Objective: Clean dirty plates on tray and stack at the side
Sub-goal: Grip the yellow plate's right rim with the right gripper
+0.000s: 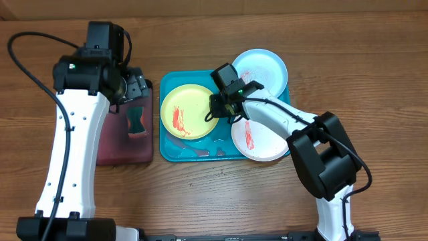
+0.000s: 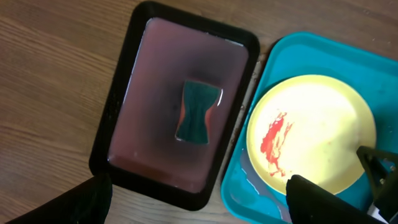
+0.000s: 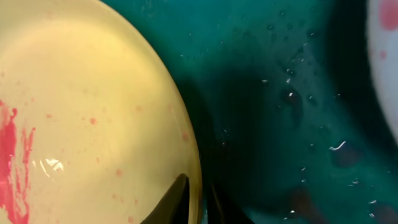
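The teal tray [image 1: 194, 154] holds a yellow-green plate [image 1: 187, 110] with a red smear at its left and a white plate [image 1: 261, 140] with a red smear at its right front. A light blue plate [image 1: 264, 67] leans over the tray's back right corner. My right gripper [image 1: 217, 110] is shut on the yellow-green plate's right rim. In the right wrist view its fingers [image 3: 196, 199] straddle the plate's edge [image 3: 93, 93] over the wet tray [image 3: 280, 93]. My left gripper [image 2: 199, 208] is open and empty above the small tray.
A black-rimmed tray [image 1: 124, 157] with a pink inside lies left of the teal tray and holds a dark green sponge [image 1: 137, 122]. The sponge [image 2: 198, 111] also shows in the left wrist view, with the yellow-green plate [image 2: 317, 130] to its right.
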